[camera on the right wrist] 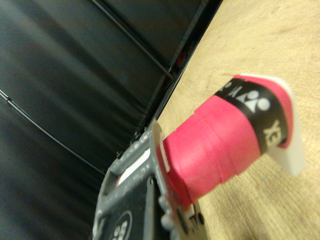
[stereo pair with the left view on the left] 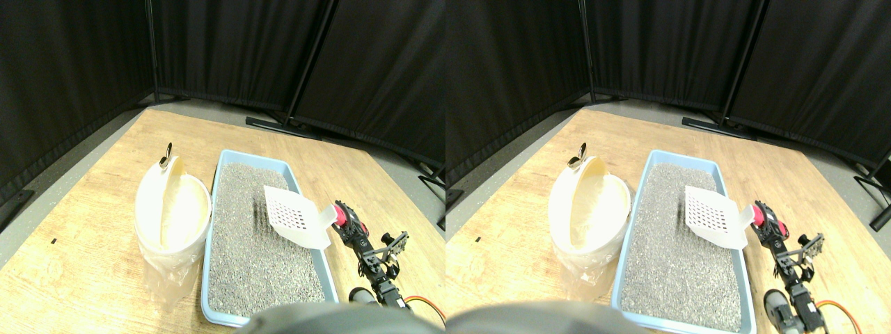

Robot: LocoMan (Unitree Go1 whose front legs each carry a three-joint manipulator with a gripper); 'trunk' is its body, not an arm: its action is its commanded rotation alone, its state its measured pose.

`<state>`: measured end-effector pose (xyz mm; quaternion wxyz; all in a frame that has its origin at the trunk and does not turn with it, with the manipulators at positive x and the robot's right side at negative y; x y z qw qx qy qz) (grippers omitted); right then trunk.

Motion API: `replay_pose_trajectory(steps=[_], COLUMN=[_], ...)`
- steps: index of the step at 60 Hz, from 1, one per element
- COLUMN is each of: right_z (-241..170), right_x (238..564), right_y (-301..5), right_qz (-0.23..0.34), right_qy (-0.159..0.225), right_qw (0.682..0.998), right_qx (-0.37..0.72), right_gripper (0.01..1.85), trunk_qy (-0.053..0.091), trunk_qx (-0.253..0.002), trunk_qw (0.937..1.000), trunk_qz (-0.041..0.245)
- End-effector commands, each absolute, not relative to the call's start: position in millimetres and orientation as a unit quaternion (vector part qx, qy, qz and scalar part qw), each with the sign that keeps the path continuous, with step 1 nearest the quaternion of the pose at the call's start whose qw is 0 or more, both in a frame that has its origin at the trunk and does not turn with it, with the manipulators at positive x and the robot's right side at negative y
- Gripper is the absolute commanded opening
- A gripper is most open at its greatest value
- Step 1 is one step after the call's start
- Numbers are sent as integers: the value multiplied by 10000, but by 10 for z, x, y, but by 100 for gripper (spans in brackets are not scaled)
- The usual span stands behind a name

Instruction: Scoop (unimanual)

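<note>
Perforated plastic scoop (stereo pair with the left view on the left: pixel 298 217), grainy litter (stereo pair with the left view on the left: pixel 261 243), wood-grain floor (stereo pair with the left view on the left: pixel 83 229)

A black band (camera on the right wrist: pixel 255 107) runs round the pink-wrapped scoop handle (camera on the right wrist: pixel 215 150) in the wrist view, and it carries white marks: a rounded logo shape, then partial letters that look like "Y" and "X", cut off at the band's edge. No whole word reads. The stereo pair view offers no legible text.
</note>
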<state>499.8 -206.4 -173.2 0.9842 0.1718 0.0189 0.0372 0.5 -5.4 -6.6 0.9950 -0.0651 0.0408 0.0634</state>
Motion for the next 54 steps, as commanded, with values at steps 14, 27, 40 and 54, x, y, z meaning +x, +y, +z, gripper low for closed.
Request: replay_pose_trajectory(steps=[14,27,40,54], right_z=[-1784,-1923,-2016,-2045], right_x=[5059,5112,5164,5189], right_y=[-2017,-2066,-2093,-2050], right_qz=[298,148,17,135], right_qy=[78,345,921,1199], right_qw=[9806,9777,9735,9700], right_qx=[1935,2066,2094,2110], right_gripper=[5,5,5,6], trunk_qy=[392,407,436,422], trunk_qx=[-816,-864,-910,-931], trunk_qw=[9935,9927,9914,9911], trunk_qz=[684,742,829,856])
